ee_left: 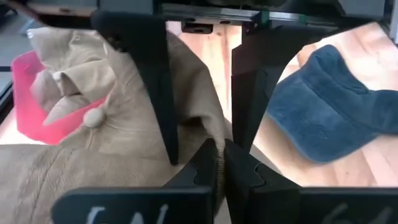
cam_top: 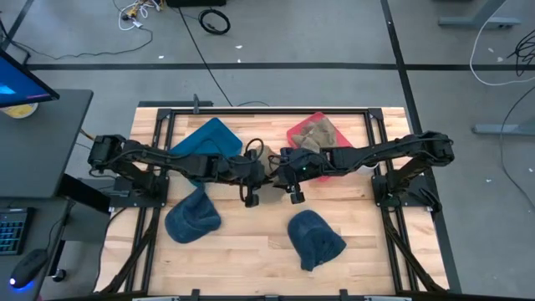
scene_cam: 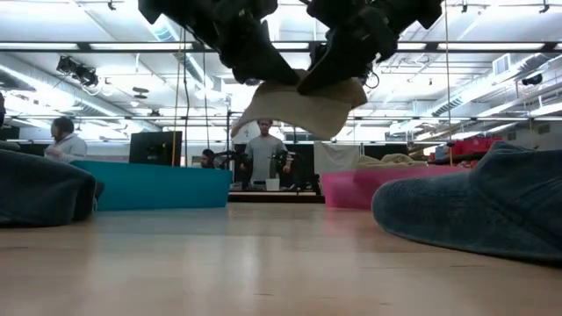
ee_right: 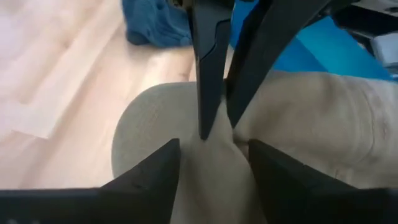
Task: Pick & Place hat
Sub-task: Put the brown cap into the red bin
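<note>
Nearest on the wooden counter (cam_top: 251,242), two blue hats: one (cam_top: 315,239) toward the front right, lying flat and large at the right edge of the low view, and another (cam_top: 192,217) toward the front left. Above the middle of the counter, held up in the air clear of the wood, a tan hat (scene_cam: 299,107), with its round brim seen from below in the low view. Left gripper (ee_left: 222,163) clenched on a fold of this tan cloth, fingers (ee_left: 202,168) pressed together with the fabric pinched between them. Right gripper (ee_right: 214,152) meeting it from the opposite side, its fingers (ee_right: 158,171) spread apart around the same fold, with the left arm's closed tips reaching down between them; grasp of the right one not sure from these views. Both arms stretched in from the two sides and joined over the centre. Farther back on the counter, a blue bin (cam_top: 207,139) at the left and a pink bin (cam_top: 311,132) at the right, the pink one holding more tan hats (cam_top: 318,134). Beyond the counter, in the low view, a person (scene_cam: 264,154) standing in the room and another person (scene_cam: 63,139) at the far left.
</note>
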Robot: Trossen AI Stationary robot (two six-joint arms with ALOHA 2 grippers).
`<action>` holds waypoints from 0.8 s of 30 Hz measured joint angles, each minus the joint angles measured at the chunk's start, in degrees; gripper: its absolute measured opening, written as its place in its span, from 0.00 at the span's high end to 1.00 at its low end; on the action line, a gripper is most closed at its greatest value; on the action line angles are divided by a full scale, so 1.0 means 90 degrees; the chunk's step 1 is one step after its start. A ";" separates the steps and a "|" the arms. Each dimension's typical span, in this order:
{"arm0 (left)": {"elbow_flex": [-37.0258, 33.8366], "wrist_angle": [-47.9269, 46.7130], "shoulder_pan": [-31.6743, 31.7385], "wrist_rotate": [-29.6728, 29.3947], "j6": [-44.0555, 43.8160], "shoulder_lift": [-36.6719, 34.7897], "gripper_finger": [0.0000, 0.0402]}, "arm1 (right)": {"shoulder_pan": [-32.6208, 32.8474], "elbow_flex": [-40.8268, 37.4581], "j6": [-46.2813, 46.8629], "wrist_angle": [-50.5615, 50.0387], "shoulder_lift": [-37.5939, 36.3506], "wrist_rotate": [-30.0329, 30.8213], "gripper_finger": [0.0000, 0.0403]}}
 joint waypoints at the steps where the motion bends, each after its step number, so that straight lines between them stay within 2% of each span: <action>1: 0.0000 -0.0031 0.0000 -0.0002 0.0003 0.0000 0.96 | -0.0002 0.0000 -0.0067 -0.0027 -0.0001 0.0035 0.55; 4: 0.0000 -0.0075 0.0000 -0.0003 0.0008 0.0000 0.96 | 0.0001 0.0000 -0.0200 -0.0071 -0.0018 0.0013 0.67; 9: 0.0000 -0.0133 0.0056 0.0015 0.0244 0.0000 0.92 | -0.0012 0.0010 -0.0396 -0.0314 -0.0021 0.0063 0.95; 17: 0.0000 -0.0159 0.0141 0.0029 0.0333 -0.0002 0.68 | -0.0011 -0.0004 -0.0578 -0.1226 -0.0050 0.0092 0.98; 21: 0.0000 -0.0172 0.0141 -0.0080 0.0329 -0.0002 0.59 | 0.0006 0.0150 -0.1198 -0.2329 -0.0366 0.0085 0.98; 24: 0.0000 -0.0184 0.0141 -0.0080 0.0333 -0.0002 0.56 | 0.0006 0.0554 -0.1618 -0.3433 -0.0697 0.0087 0.99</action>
